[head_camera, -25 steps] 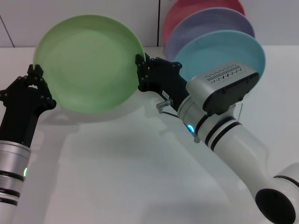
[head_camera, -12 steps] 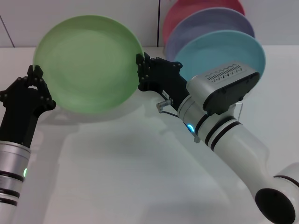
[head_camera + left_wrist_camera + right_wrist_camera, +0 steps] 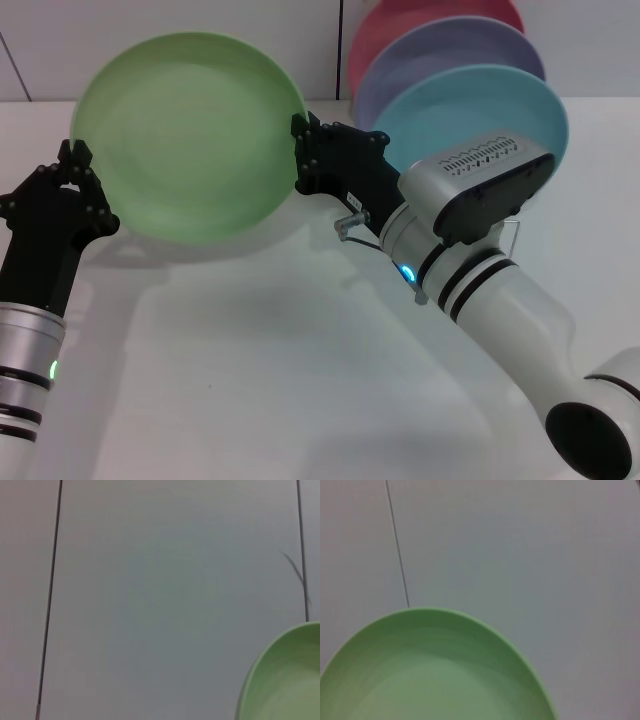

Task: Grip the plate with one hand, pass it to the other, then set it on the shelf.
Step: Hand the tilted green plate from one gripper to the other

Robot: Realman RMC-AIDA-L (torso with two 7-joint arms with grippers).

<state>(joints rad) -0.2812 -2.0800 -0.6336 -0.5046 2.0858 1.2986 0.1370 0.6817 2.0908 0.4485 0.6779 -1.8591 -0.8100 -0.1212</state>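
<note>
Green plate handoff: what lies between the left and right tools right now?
In the head view, only the light-green plate spans the stretch: the left tool is at its left rim, the right tool at its right rim. Nothing else lies between.

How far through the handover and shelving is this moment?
Done: the round light-green plastic plate is lifted off the table. In hand: the left tool and right tool sit at opposite rims, mid-handover. Left: release by one arm, then placement on the shelf with the turquoise plate.

- Matt, smooth, plastic-looking light-green plate (image 3: 190, 135).
- Black, dull-finished grippers: left gripper (image 3: 78, 185), right gripper (image 3: 305, 155).
- Glossy white arm casing (image 3: 520, 320), possibly plastic.
- Smooth white table (image 3: 260, 370).
</note>
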